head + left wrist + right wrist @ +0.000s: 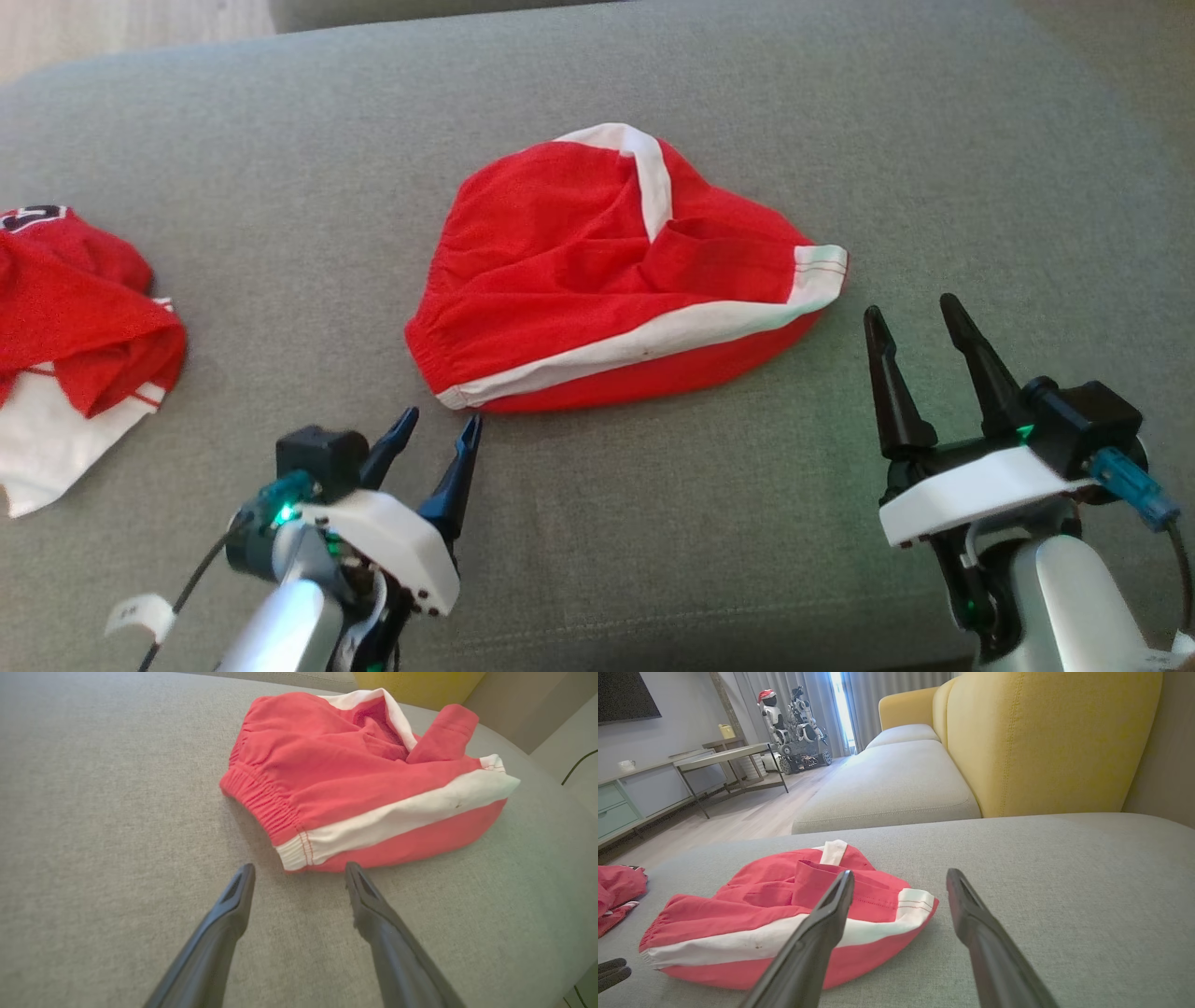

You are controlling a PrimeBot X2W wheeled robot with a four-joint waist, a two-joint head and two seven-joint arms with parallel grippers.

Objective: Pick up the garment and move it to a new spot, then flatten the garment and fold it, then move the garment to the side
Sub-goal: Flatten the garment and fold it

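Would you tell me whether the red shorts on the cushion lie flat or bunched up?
Bunched up: the red shorts lie rumpled, one leg folded over the top, fabric humped above the cushion.

Head view steeply down; wrist views low and near, opposite ends of the shared garment point(607, 271).

Garment point(597, 271), centre of frame: bright red w/ a white band along its lower edge & a white strip at top; red stitching on the white cuff at right. Cushion point(840, 140) under it: plain grey weave, no pattern. Far left: 2nd cloth point(75, 317), red over white, black print at its top. My left gripper point(442, 416) & right gripper point(912, 308): both black-fingered, white-shelled, w/ green lights & teal plugs. Rt wrist view, upper right: sofa back point(1041, 742), mustard yellow.
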